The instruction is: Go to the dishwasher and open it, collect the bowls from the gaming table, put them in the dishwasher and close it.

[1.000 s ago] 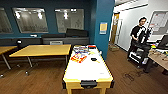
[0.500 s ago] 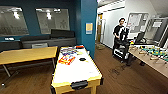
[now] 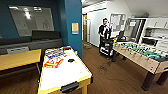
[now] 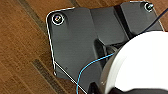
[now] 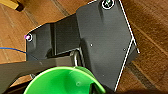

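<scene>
The gaming table [image 3: 62, 75], with a white top and yellow sides, stands close in front at the lower left of the head view. Colourful packets [image 3: 53, 58] and a small dark piece [image 3: 71, 60] lie on it. In the left wrist view a white bowl [image 4: 140, 62] hangs above the wooden floor, held in my left gripper [image 4: 132, 90]. A green bowl [image 5: 62, 82] hangs over the floor in the right wrist view, held in my right gripper [image 5: 97, 87]. The dishwasher is out of view.
A green-field football table [image 3: 142, 53] with rods stands at the right. A person [image 3: 103, 35] stands by a dark cart [image 3: 107, 48] in the passage behind. A blue wall corner [image 3: 73, 27] lies past the gaming table, and a wooden desk [image 3: 17, 58] to the left.
The whole head view has swung: the gaming table now sits further left and nearer, and the football table and person have come further into the picture. Both bowls stay in the grippers.
</scene>
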{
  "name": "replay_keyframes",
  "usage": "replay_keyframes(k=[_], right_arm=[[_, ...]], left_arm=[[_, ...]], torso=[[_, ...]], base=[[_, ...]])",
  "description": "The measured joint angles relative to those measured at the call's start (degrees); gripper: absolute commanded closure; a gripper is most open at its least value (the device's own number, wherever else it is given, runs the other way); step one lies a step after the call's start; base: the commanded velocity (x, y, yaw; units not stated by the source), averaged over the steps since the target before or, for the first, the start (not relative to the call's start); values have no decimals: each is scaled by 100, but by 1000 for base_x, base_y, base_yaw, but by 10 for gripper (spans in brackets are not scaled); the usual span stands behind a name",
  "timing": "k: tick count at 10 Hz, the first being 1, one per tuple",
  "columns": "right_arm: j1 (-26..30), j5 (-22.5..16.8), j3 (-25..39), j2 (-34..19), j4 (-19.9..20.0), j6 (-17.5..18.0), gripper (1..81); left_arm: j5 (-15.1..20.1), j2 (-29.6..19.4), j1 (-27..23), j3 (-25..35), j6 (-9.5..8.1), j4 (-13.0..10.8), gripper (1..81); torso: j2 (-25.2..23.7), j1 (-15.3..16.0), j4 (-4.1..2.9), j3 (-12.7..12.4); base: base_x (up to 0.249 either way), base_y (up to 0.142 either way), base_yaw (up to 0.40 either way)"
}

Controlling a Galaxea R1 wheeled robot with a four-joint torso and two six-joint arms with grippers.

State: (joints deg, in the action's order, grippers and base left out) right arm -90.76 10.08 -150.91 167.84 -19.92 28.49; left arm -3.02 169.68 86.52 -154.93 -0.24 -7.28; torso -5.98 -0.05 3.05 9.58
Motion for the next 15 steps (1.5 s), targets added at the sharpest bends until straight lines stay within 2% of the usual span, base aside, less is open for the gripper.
replay_keyframes(k=[10,11,13,15], right_arm=[[-1,46,0,-15,13,4,811],[-1,41,0,-15,13,4,811],[-1,46,5,-15,11,4,811],[-22,44,5,-15,7,4,811]], left_arm=[[33,-13,-9,0,0,-5,811],[27,-9,-11,0,0,-7,811],[41,16,-5,-6,2,-11,811],[39,16,-18,-6,0,-21,811]], torso=[[0,-2,0,0],[0,-2,13,0],[0,-2,138,0],[0,-2,151,0]], base=[[0,0,-394],[0,0,-394],[0,0,-394],[0,0,-394]])
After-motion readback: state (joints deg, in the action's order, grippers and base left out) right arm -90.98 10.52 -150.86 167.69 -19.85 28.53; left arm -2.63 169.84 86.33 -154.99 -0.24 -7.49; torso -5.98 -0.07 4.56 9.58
